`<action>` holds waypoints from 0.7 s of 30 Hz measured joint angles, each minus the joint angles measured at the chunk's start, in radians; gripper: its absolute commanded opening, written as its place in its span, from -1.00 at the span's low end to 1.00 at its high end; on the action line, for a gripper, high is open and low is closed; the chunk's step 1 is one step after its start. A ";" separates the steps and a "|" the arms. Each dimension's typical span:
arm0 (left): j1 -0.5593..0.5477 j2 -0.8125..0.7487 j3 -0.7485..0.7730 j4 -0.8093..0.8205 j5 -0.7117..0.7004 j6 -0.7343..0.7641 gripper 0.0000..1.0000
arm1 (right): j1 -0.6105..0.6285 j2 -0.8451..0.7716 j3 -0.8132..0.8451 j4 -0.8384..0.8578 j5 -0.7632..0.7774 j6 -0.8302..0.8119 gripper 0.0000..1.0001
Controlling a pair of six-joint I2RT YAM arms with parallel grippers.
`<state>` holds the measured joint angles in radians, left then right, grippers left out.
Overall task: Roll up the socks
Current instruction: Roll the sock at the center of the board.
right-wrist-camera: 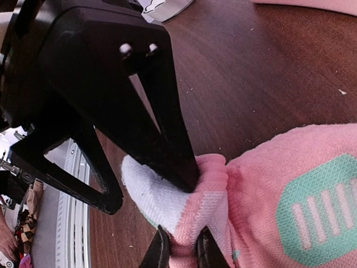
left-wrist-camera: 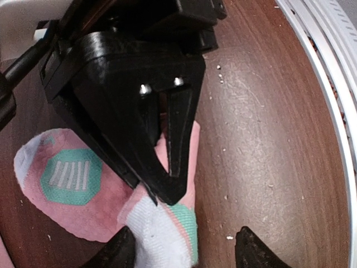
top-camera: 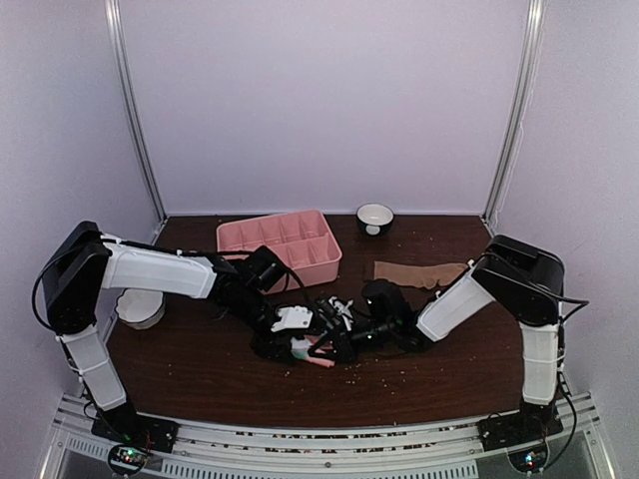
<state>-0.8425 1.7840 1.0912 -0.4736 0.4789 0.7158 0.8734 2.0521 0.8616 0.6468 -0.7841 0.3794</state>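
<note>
Right fingers [right-wrist-camera: 160, 252] clamped tight on pink sock [right-wrist-camera: 279, 190] fold; left fingers [left-wrist-camera: 120, 252] spread wide, sock's white toe loose between them, on worktop [left-wrist-camera: 262, 139].

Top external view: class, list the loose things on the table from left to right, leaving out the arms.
In order: white cup → tray → bowl → tan sock. The pink sock is left out: it overlaps the tray's span.
</note>
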 measured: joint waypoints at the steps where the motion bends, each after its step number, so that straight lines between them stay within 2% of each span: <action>1: -0.002 0.004 0.002 0.006 -0.006 -0.003 0.20 | -0.001 0.003 0.003 0.000 -0.007 0.010 -0.90; 4: -0.004 0.017 0.011 0.012 -0.016 -0.007 0.07 | -0.005 0.009 0.008 -0.001 -0.021 0.026 -0.89; 7: -0.004 0.026 0.016 0.019 -0.022 -0.008 -0.16 | -0.008 0.013 0.009 0.006 -0.029 0.048 -0.82; 14: -0.002 0.097 0.079 -0.003 -0.027 -0.008 -0.57 | -0.013 0.020 -0.010 0.065 -0.031 0.105 -0.52; 17: 0.002 0.112 0.104 -0.033 -0.019 -0.009 -0.76 | -0.016 0.021 -0.020 0.089 -0.031 0.121 -0.30; 21: 0.021 0.167 0.169 -0.092 0.034 -0.019 -0.84 | -0.028 0.014 -0.069 0.146 -0.015 0.135 -0.16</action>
<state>-0.8215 1.9511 1.2602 -0.5655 0.5125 0.6971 0.8452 2.0666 0.7925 0.7933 -0.7990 0.5144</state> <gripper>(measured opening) 0.138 0.386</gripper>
